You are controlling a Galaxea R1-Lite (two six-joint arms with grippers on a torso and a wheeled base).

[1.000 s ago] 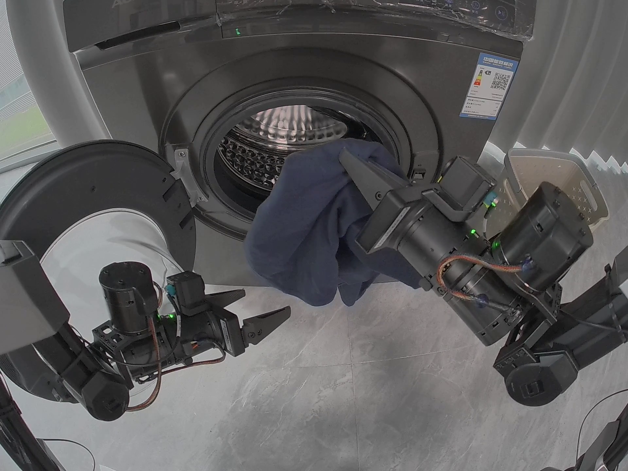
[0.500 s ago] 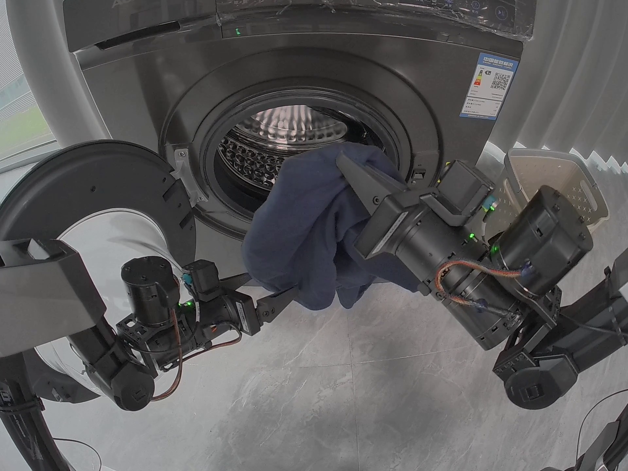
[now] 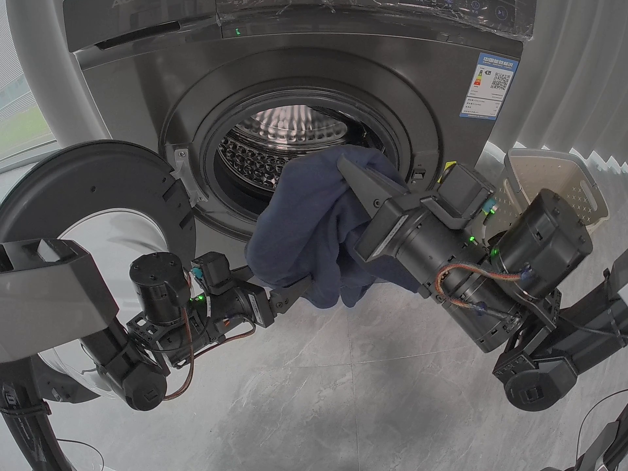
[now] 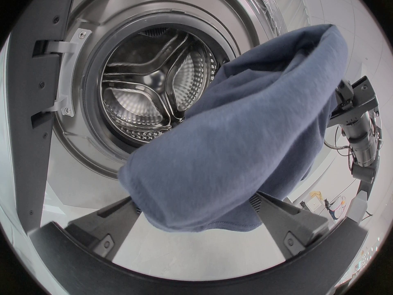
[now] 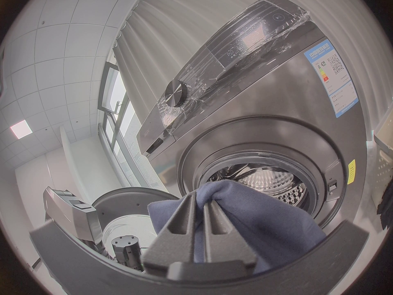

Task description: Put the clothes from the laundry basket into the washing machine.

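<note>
Right gripper (image 3: 347, 165) clamped on cloth (image 3: 307, 224) before drum (image 3: 288, 132); left gripper (image 4: 195, 203) spread beneath it. Handover step; next, close left gripper on cloth.

The scene is evenly bright. Daylight enters from the window (image 5: 116, 103) on the robot's left, and a square ceiling lamp (image 5: 20, 128) is lit. The steel drum (image 3: 288, 129) gives strong glare, and the plastic film (image 5: 245, 37) glints. The floor (image 3: 366, 394) carries only soft shadows, perhaps because the light is diffuse. The blue garment (image 4: 245, 144) looks dark. Both wrist views bend straight lines strongly and have black corners.
</note>
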